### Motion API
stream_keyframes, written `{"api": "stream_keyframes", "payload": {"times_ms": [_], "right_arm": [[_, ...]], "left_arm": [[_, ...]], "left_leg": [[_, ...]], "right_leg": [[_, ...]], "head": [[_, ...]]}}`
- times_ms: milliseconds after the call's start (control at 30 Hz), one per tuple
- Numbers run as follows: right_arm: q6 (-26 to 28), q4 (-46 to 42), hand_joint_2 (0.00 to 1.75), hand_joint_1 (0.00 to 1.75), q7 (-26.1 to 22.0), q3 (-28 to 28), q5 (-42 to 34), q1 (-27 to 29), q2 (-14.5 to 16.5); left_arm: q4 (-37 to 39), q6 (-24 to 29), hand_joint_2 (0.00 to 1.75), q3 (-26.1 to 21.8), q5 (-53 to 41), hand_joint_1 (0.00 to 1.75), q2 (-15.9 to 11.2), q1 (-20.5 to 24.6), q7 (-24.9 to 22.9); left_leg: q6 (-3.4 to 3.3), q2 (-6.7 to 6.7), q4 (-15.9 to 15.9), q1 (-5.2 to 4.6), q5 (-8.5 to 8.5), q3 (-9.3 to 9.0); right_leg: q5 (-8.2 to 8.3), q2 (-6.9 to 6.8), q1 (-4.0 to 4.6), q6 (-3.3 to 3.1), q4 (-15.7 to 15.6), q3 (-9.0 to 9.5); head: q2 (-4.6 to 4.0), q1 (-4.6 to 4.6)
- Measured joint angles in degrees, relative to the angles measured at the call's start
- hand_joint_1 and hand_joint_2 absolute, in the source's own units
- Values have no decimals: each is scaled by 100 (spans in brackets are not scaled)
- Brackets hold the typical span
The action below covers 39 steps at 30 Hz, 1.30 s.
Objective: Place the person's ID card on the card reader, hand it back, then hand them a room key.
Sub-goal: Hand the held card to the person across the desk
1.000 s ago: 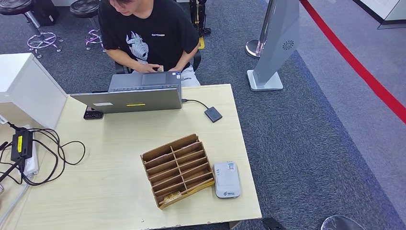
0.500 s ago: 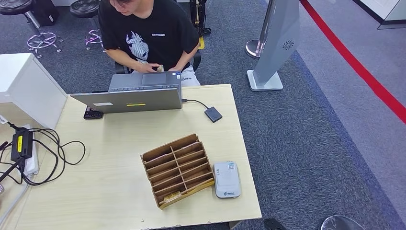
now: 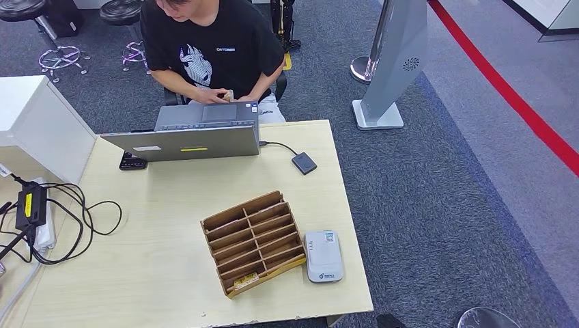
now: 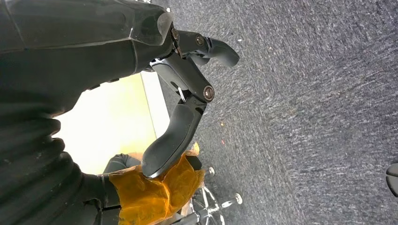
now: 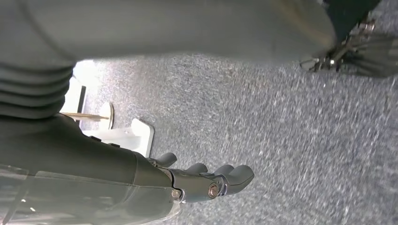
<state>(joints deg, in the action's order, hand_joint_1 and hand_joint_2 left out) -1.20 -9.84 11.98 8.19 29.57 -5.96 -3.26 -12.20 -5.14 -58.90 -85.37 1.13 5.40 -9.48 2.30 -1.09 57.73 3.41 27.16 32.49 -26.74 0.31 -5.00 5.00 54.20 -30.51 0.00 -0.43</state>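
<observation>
A person in a black printed T-shirt (image 3: pixel 208 51) sits at the far side of the pale wooden table (image 3: pixel 157 266), behind an open grey laptop (image 3: pixel 198 133), and holds a small tan card (image 3: pixel 228 96), probably the ID card, in both hands close to the chest, well apart from the robot. The white and grey card reader (image 3: pixel 323 255) lies flat near the table's right front corner, just beside the brown wooden slotted key rack (image 3: pixel 252 241), whose nearest slot holds a small yellowish room key card (image 3: pixel 246 279). Both arms hang low beside the table: the left hand (image 4: pixel 185 101) holds nothing, its dark fingers (image 4: pixel 171 140) loosely curved over the grey carpet, and the right hand (image 5: pixel 206 180) also holds nothing, its fingers (image 5: pixel 237 174) lying side by side and slightly bent. The task seems not yet begun. The main risk is at the handover: the card is thin and held far behind the raised laptop lid, so a reach could knock the lid or miss the card's edge, and a weak pinch could drop it. The reader sits close to the table edge, so a clumsy placement might push it or slide the card off, while the rack beside it crowds the approach
</observation>
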Motion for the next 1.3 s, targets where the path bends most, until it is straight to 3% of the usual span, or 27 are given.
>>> {"api": "stream_keyframes", "payload": {"times_ms": [167,400,567,700,833,967,1133,1300], "right_arm": [[127,0,0,0,-59,19,32,-25,-4],[-7,0,0,0,-79,20,94,-35,-2],[250,-8,0,0,-142,31,126,-54,-5],[85,-10,0,0,-106,85,130,-90,-7],[157,-10,175,0,-42,115,199,-54,-7],[562,-28,175,0,-347,180,161,-55,-15],[32,-46,175,0,-357,263,237,-131,-26],[-181,-44,175,0,-47,263,388,-76,6]], "left_arm": [[1,-280,175,-2,51,0,10,-3,-5],[1,-61,175,-2,35,0,29,-1,-27],[1,-323,175,-31,107,0,31,-1,-37],[1,-318,175,-50,64,0,56,-2,-78],[1,4,175,-55,76,0,53,-1,-5],[0,-31,175,-93,179,0,37,0,249],[0,-398,175,-118,167,0,61,0,169],[1,-217,175,-118,86,0,86,-1,-158]], "left_leg": [[0,0,0,0,0,0],[0,0,0,0,0,0],[0,0,0,0,0,1],[0,0,1,0,0,0],[0,0,0,0,0,0],[0,0,0,0,0,1],[0,0,1,0,0,0],[0,-1,0,0,0,-1]], "right_leg": [[0,0,0,0,0,2],[0,0,0,0,0,0],[0,0,0,0,0,1],[0,-1,0,0,0,1],[0,-1,0,0,0,0],[0,1,0,0,0,1],[0,0,0,0,0,2],[0,-1,0,0,0,0]], "head": [[0,1],[0,-1],[0,1],[0,1],[0,-1],[0,1],[0,0],[0,-1]]}}
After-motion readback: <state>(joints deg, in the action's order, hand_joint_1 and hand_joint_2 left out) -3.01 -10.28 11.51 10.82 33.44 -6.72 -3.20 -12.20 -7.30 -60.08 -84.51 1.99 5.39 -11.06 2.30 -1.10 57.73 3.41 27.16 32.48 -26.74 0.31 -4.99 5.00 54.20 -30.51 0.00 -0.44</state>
